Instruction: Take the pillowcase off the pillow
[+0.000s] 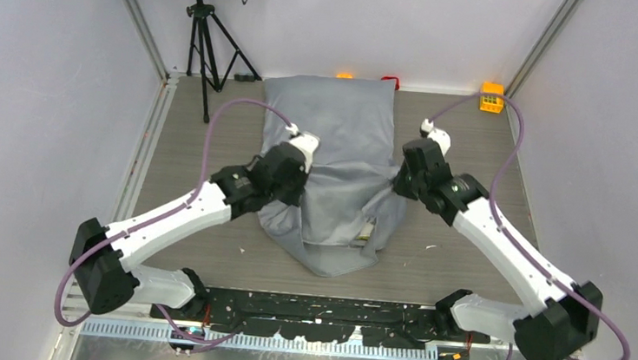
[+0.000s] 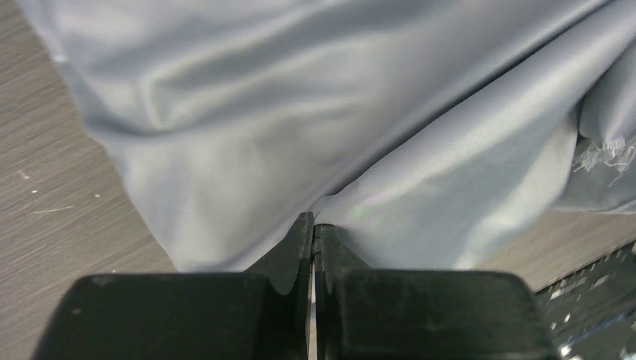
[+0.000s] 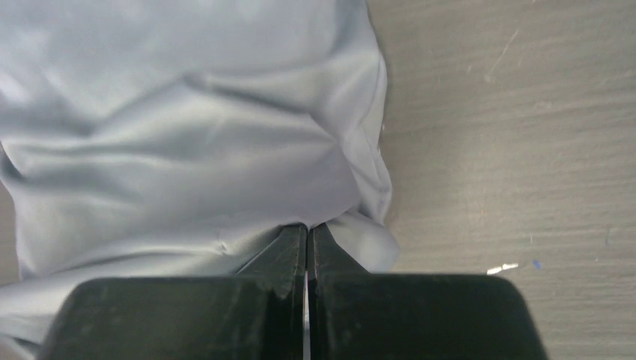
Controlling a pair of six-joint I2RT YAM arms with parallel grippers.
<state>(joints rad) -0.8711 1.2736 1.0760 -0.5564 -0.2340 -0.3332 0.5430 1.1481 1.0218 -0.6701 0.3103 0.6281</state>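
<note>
Overhead, the grey-blue pillowcase [image 1: 337, 129] lies rumpled in the middle of the table [image 1: 474, 159], plump at its far end, with the left gripper [image 1: 290, 186] on its left edge and the right gripper [image 1: 402, 183] on its right

From the left wrist, the jaws are pressed together and pinch a fold of the fabric at their tips

From the right wrist, the jaws are likewise closed, nipping the cloth's edge beside bare tabletop

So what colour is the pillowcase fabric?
The pillowcase is plain grey-blue with a slight sheen and no pattern. It shows best in the left wrist view.
</note>
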